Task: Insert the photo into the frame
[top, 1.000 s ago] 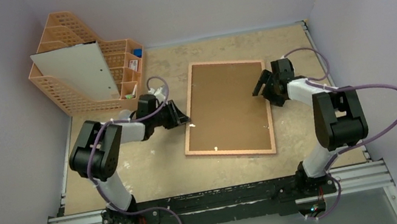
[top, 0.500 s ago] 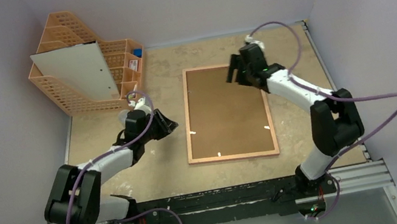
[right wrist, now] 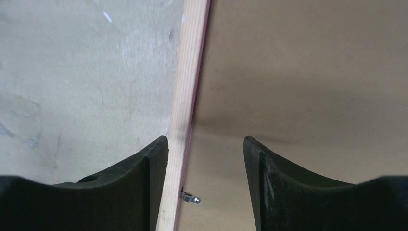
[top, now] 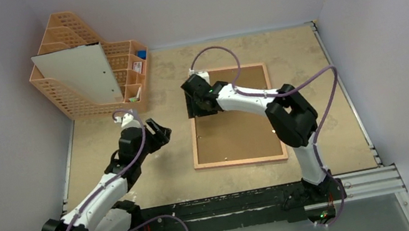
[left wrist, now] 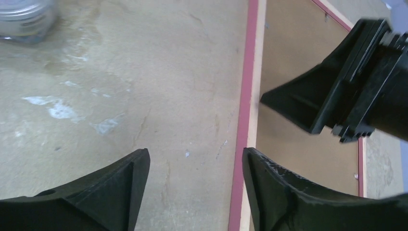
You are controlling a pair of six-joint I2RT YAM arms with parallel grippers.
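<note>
Right end effector (top: 195,107) reaches across, wide astride the frame (top: 240,161) rim; left end effector (top: 162,132) wide, empty.

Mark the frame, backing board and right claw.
the frame (top: 240,161), top external view, near rail of its pale back
the backing board (top: 236,129), top external view, middle of the brown panel
the right claw (right wrist: 206,140), right wrist view, gap between its fingertips, over the frame's rail

No legible text (apparently) anywhere
</note>
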